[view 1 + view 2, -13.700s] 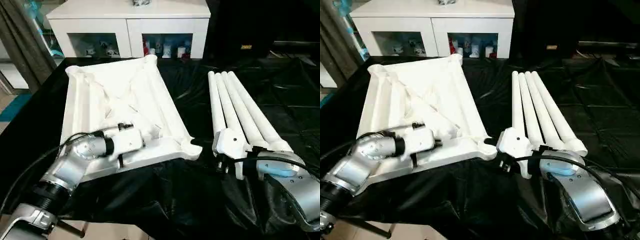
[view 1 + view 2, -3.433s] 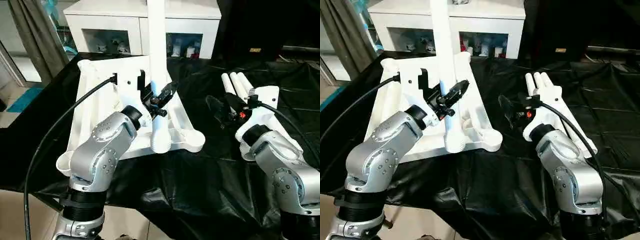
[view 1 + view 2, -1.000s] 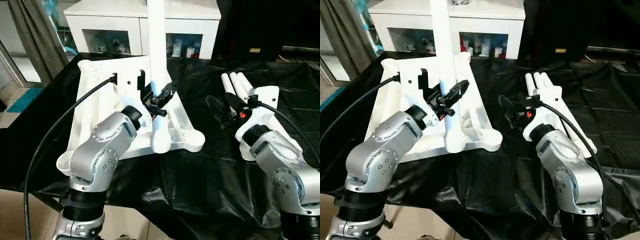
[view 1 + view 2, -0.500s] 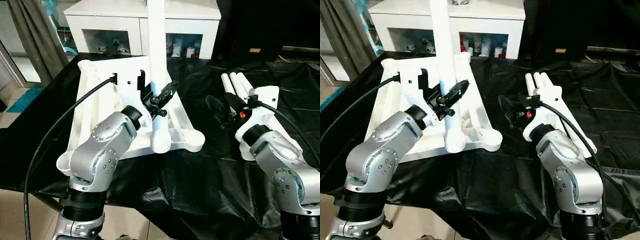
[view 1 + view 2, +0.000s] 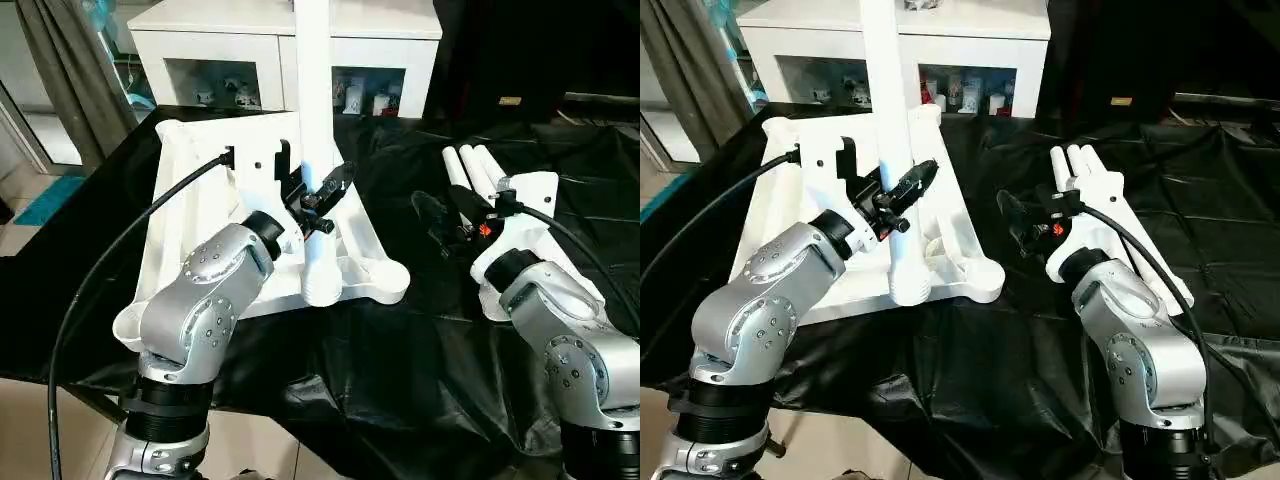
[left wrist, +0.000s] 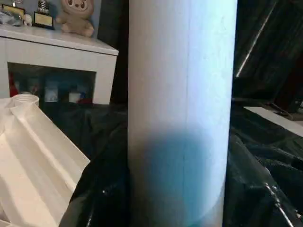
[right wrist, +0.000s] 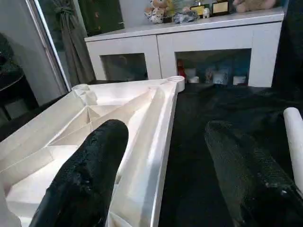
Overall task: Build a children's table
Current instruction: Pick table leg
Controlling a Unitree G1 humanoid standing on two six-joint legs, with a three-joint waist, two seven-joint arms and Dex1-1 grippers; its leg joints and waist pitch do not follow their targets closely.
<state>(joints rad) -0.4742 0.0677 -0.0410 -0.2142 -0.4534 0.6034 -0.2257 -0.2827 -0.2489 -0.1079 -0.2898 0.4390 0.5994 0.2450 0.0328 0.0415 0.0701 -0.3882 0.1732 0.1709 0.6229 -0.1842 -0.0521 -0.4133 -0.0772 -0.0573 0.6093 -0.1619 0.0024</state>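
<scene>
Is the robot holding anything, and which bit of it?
Its left end effector grips the upright table leg low down, well above the tabletop. The right end effector holds nothing.

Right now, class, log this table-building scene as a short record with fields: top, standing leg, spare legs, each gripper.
tabletop: underside up on the black cloth
standing leg: held upright in the air
spare legs: lying together right of the top
left gripper: closed around the standing leg
right gripper: open, empty, above the cloth

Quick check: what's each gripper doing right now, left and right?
Left gripper: closed on the upright leg held above the tabletop.
Right gripper: open, holding nothing.
</scene>
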